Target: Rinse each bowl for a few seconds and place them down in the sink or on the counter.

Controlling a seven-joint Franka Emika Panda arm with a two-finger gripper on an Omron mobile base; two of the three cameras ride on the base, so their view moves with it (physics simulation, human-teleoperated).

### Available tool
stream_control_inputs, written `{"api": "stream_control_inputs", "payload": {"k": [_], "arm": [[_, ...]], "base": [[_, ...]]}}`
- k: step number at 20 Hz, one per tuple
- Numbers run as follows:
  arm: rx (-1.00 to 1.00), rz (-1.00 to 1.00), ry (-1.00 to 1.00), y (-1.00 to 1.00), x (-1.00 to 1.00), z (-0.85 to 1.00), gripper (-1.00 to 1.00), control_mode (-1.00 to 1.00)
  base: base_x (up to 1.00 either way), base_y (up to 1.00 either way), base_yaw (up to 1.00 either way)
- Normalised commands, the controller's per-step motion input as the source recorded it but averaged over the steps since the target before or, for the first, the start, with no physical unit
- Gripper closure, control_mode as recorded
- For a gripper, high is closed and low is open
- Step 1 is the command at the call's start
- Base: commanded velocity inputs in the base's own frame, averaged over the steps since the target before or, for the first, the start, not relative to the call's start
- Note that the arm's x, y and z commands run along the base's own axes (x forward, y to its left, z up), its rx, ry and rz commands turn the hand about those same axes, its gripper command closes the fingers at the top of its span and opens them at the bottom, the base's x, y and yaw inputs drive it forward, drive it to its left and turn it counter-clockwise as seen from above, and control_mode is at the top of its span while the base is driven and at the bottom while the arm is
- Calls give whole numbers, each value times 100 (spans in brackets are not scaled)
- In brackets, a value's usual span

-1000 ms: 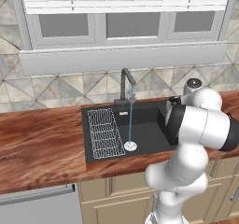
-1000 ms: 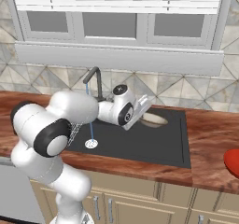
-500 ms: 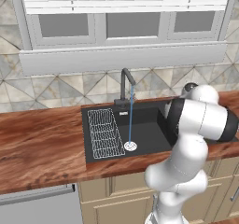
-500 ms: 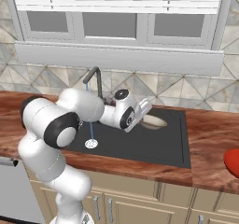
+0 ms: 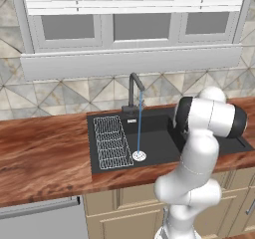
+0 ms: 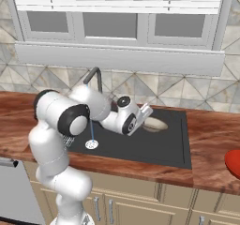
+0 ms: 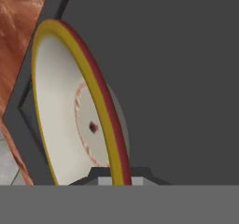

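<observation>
The cream bowl (image 6: 156, 124) lies in the back right of the black sink (image 6: 154, 146). In the hand view the cream bowl (image 7: 65, 111) stands on edge, and its yellow-and-red rim runs down between my two dark fingertips. My gripper (image 6: 146, 111) sits at the bowl's left edge, shut on that rim. The red bowl (image 6: 233, 162) rests on the counter (image 6: 213, 139) at the far right. In the left base view my own arm hides the gripper and the cream bowl.
Water runs from the dark faucet (image 5: 133, 87) in a thin stream (image 5: 139, 128) onto the round drain (image 5: 139, 156). A white wire rack (image 5: 110, 141) lies in the sink's left part. The sink's back wall and tiled backsplash stand close behind the bowl.
My elbow and upper arm have swung around and to the right. The hand has stayed at the cream bowl's rim, dipping slightly lower. The water keeps running.
</observation>
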Motion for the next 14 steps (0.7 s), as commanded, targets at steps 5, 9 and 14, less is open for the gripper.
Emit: {"api": "stream_control_inputs", "payload": {"k": [5, 9, 14], "arm": [[0, 3, 0, -19, 30, -26, 100, -100], [0, 4, 0, -30, 29, -24, 100, -100], [0, 5, 0, -37, 31, -23, 100, -100]], "base": [[0, 0, 0], [0, 0, 0], [0, 0, 0]]}}
